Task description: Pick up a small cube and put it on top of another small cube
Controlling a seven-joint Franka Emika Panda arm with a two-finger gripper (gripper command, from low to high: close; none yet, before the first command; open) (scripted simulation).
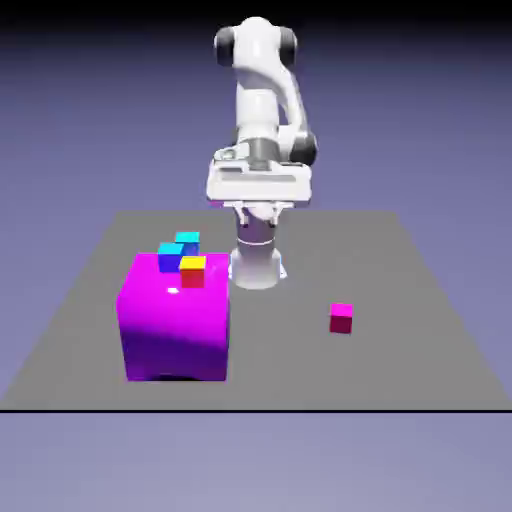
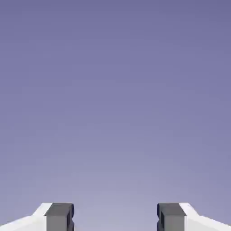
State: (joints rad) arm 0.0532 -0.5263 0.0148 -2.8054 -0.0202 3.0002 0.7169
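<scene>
Three small cubes sit at the exterior view's left: a cyan-topped blue cube (image 1: 172,256) and a yellow-topped red cube (image 1: 193,271) on a big glossy magenta block (image 1: 172,325), another cyan cube (image 1: 188,239) behind. Above the grey tabletop (image 1: 420,340), the white arm's end effector (image 2: 115,217) hangs parted, empty. Rightward, well apart, lies the tiny magenta-topped, dark-red-sided cube (image 1: 341,318).

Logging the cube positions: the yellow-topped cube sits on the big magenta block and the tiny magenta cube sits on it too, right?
Not quite. The exterior view shows the yellow-topped cube on the big magenta block, but the tiny magenta cube sits apart on the grey table.
</scene>
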